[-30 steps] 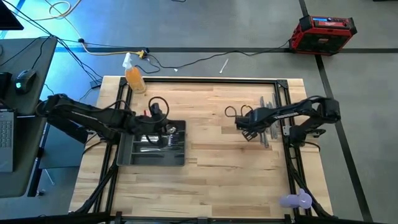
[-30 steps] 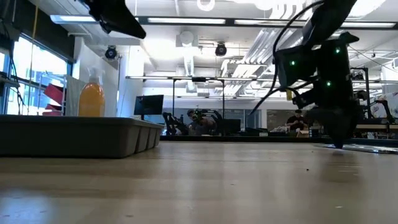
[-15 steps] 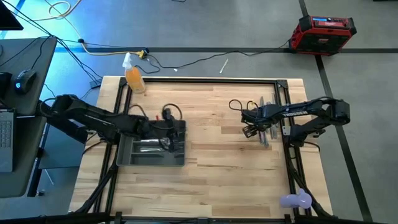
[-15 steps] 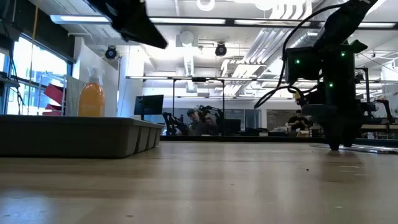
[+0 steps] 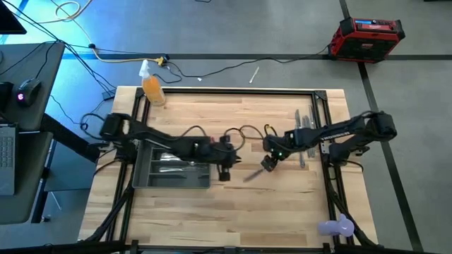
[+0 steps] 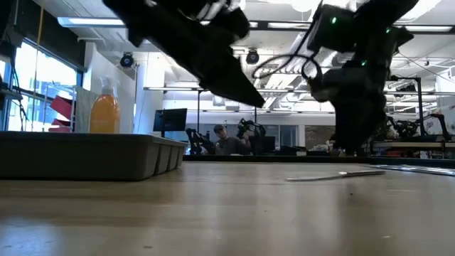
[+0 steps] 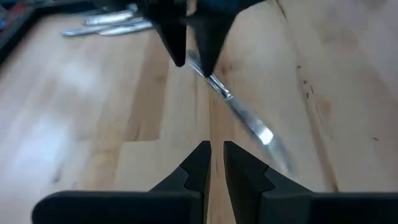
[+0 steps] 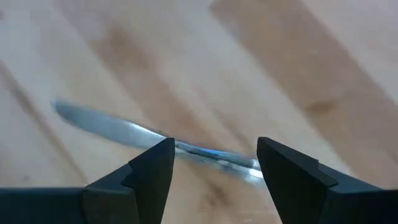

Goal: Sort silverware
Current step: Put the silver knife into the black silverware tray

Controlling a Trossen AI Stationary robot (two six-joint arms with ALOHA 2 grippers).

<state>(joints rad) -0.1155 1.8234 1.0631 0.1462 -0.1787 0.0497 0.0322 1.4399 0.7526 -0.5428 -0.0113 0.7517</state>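
A silver knife point(image 5: 253, 173) lies flat on the wooden table near its middle, also seen in the left wrist view point(image 7: 245, 118) and the low view point(image 6: 341, 174). My right gripper point(image 5: 267, 164) stands open over the knife's right end, one finger on each side point(image 8: 211, 155). My left gripper point(image 5: 232, 168) is shut and empty point(image 7: 216, 155), just left of the knife and pointing at it. More silverware lies in the dark grey tray point(image 5: 169, 185) at the left. A loose pile of silverware point(image 5: 304, 137) lies at the right. My right gripper points down at the knife's end point(image 8: 186, 149), which runs across the gap from one finger to the other. Whether the fingertips touch it I cannot tell. The knife lies flat on the table.
An orange spray bottle point(image 5: 152, 88) stands at the far left corner. A purple object point(image 5: 335, 227) sits at the near right corner. The black frame rails point(image 5: 321, 113) run along the table's sides. Bare wood lies in front of the tray and the knife.
My left gripper has gone from above the tray toward the table's middle and down, ending just left of the knife. My right gripper has come from the pile at the right toward the middle and the near edge. A knife now lies near the middle, where none lay before.
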